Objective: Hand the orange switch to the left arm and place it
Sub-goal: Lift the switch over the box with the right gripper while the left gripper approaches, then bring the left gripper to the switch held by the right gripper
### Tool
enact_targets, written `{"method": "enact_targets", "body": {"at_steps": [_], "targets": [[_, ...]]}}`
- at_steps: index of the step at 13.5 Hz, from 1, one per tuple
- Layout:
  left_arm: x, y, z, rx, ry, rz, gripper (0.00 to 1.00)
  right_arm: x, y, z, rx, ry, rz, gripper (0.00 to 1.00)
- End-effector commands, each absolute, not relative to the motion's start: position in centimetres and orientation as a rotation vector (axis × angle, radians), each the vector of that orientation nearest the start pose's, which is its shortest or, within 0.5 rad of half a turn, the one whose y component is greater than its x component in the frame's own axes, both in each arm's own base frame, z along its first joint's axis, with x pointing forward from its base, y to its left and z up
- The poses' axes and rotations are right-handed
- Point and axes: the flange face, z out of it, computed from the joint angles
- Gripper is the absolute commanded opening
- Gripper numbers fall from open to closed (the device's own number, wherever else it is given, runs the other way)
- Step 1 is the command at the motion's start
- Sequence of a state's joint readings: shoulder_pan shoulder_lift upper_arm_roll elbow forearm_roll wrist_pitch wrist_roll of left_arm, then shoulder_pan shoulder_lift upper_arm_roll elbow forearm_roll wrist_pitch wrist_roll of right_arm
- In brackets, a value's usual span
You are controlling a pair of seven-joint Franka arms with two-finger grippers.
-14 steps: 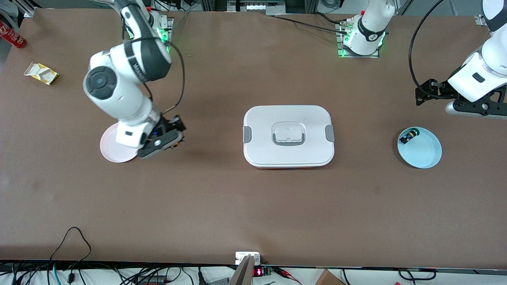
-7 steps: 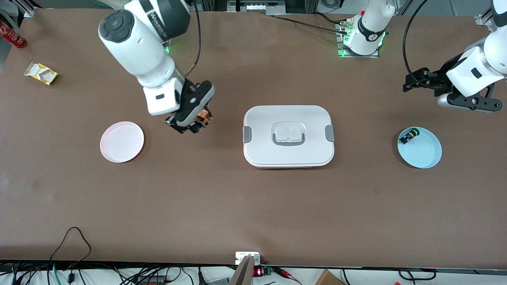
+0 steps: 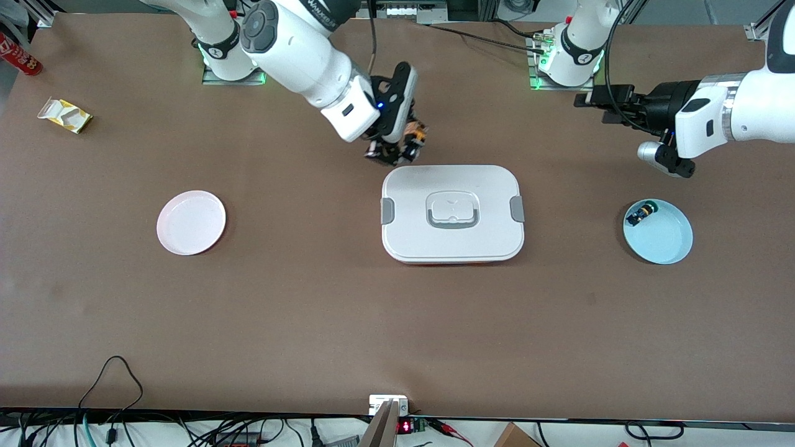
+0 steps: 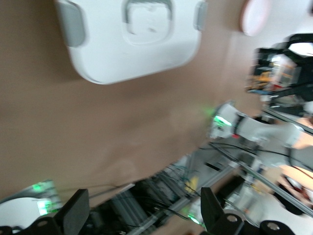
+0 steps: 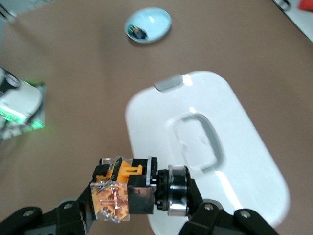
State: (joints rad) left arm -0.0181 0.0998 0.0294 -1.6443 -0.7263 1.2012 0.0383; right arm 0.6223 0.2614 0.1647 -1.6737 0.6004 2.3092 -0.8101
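My right gripper [image 3: 397, 148] is shut on the orange switch [image 3: 415, 134] and holds it in the air over the table, just at the edge of the white box [image 3: 410, 186] that faces the robots' bases. In the right wrist view the switch [image 5: 139, 188] lies crosswise between the fingers, over the box [image 5: 234, 161]. My left gripper [image 3: 589, 102] is open and empty, in the air over the table toward the left arm's end, pointing toward the right gripper. The left wrist view shows its fingers [image 4: 73, 218] wide apart, and the box [image 4: 132, 44] farther off.
A blue plate [image 3: 664, 245] holding a black switch with a yellow-green cap [image 3: 640, 214] lies toward the left arm's end. A pink plate [image 3: 190, 222] lies toward the right arm's end. A yellow carton [image 3: 64, 115] and a red can [image 3: 18, 56] sit near that end's corner.
My right gripper has carried the orange switch from beside the pink plate to the box's edge. My left arm has swung in toward the middle of the table.
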Motion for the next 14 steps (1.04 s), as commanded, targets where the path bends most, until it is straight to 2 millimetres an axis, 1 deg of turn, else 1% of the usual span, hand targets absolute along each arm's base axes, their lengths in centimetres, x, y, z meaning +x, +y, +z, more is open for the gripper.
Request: {"method": "enact_targets", "body": {"at_steps": [1, 2, 3, 4, 5, 6, 7, 8, 9, 10, 11, 14], "targets": [[54.4, -8.5, 53.5, 2.141, -0.107, -0.657, 1.00, 47.0, 48.4, 50.5, -1.932, -1.426, -0.572, 0.15], [54.5, -9.0, 52.7, 2.056, -0.094, -0.643, 1.00, 47.0, 48.4, 50.5, -1.881, -1.412, -0.593, 0.15], [54.4, -9.6, 50.8, 1.953, -0.093, -0.591, 1.00, 46.9, 48.6, 50.5, -1.827, -1.390, -0.614, 0.15], [54.0, -9.9, 48.3, 1.864, -0.079, -0.552, 1.00, 47.1, 48.6, 50.4, -1.763, -1.378, -0.650, 0.15], [53.4, -10.3, 46.3, 1.775, -0.047, -0.509, 1.00, 47.2, 48.6, 50.1, -1.699, -1.375, -0.693, 0.15], [52.5, -10.9, 44.7, 1.719, -0.004, -0.462, 1.00, 47.6, 48.6, 49.3, -1.630, -1.375, -0.743, 0.14], [51.3, -12.2, 44.1, 1.715, 0.019, -0.427, 1.00, 47.6, 48.8, 48.8, -1.566, -1.363, -0.796, 0.14], [49.7, -14.3, 43.5, 1.706, 0.036, -0.398, 1.00, 47.6, 49.1, 48.4, -1.510, -1.327, -0.847, 0.13], [48.6, -15.4, 43.1, 1.674, 0.039, -0.383, 1.00, 47.5, 49.2, 48.3, -1.477, -1.290, -0.883, 0.13], [48.4, -15.6, 42.7, 1.638, 0.051, -0.370, 1.00, 47.5, 49.3, 48.3, -1.443, -1.262, -0.925, 0.13], [48.7, -15.7, 43.0, 1.616, 0.062, -0.354, 1.00, 47.6, 49.4, 48.0, -1.417, -1.250, -0.959, 0.13], [49.3, -16.1, 43.8, 1.556, 0.093, -0.318, 1.00, 47.8, 49.5, 47.9, -1.362, -1.172, -1.038, 0.13]]}}
